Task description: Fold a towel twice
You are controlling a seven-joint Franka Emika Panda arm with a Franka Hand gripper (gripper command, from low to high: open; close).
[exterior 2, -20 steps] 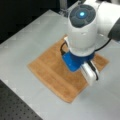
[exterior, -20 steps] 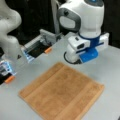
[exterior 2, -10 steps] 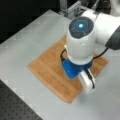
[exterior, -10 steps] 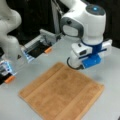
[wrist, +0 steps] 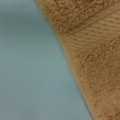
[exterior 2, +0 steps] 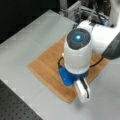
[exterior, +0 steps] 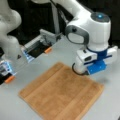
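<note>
We found the towel (exterior: 61, 93) lying flat and unfolded on the grey table (exterior: 110, 105), an orange-brown terry rectangle with no crease or doubled layer that we could make out. In a front view its long edges ran from about eight o'clock up toward two o'clock, and faint lengthwise bands showed across the pile. In a front view (exterior 2: 48, 66) the same cloth sat near the middle of the table, its lower corner pointing toward five o'clock. The wrist view showed the towel (wrist: 95, 57) up close: looped, nubbly pile, a flatter woven border band crossing at the top right, and a clean edge running from twelve o'clock down toward five o'clock against the bare table (wrist: 27, 65).

The gripper (exterior: 86, 72) hung low over the towel's edge at roughly two o'clock of the cloth, under the arm's white wrist and blue bracket. In a front view the gripper (exterior 2: 82, 90) was over the towel's edge at about four o'clock. Its fingers were hidden by the arm's body in both front views and did not appear in the wrist view, so we could not tell whether they were spread or pressed together.
</note>
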